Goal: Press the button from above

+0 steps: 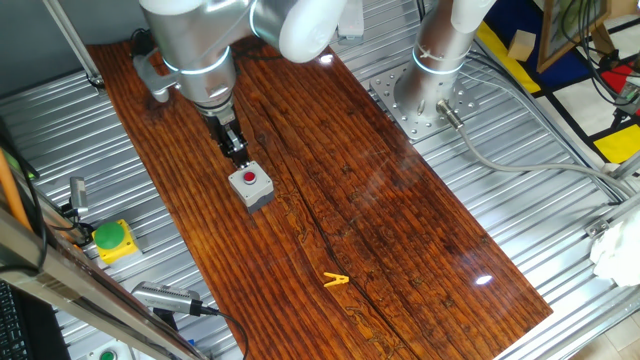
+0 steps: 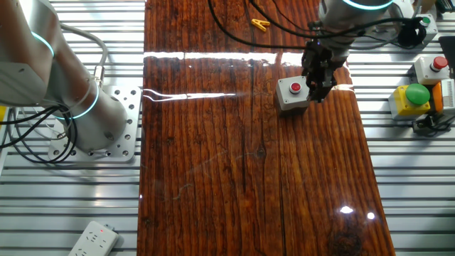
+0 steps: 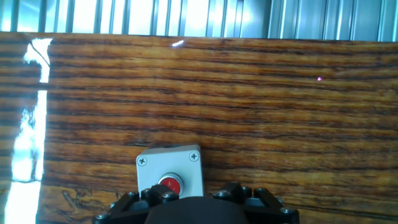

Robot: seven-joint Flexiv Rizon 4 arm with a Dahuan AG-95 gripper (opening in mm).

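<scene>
The button (image 1: 249,179) is sitting in its grey box (image 1: 252,190) on the wooden board (image 1: 380,220), toward the board's left part in one fixed view and near the board's right edge in the other fixed view. The gripper (image 1: 240,155) is hanging just beside the box, at its far side; how the tip's height compares with the box top, and whether it is touching, is not readable. In the hand view the red cap is showing just ahead of the dark finger housing, partly cut by it.

Finger state: partly open. The hand is carrying nothing visible.

Handling judgement: the box is looking like a rigid moulded housing with four corner screws, stiff and not fragile. It is probably light and is resting loose on a glossy board, so it may be sliding or tipping if the push is arriving off-centre or slanted. The cap is small, about as wide as the fingers, and likely sprung with short travel. No grasp is called for; contact belongs on the middle of the red cap, straight down, tip centred over it.

Off the board, a green button on a yellow box (image 1: 112,239) is lying on the metal table (image 1: 520,190), well apart; it is not the target. A yellow clip (image 1: 335,281) is lying further down the board.
</scene>
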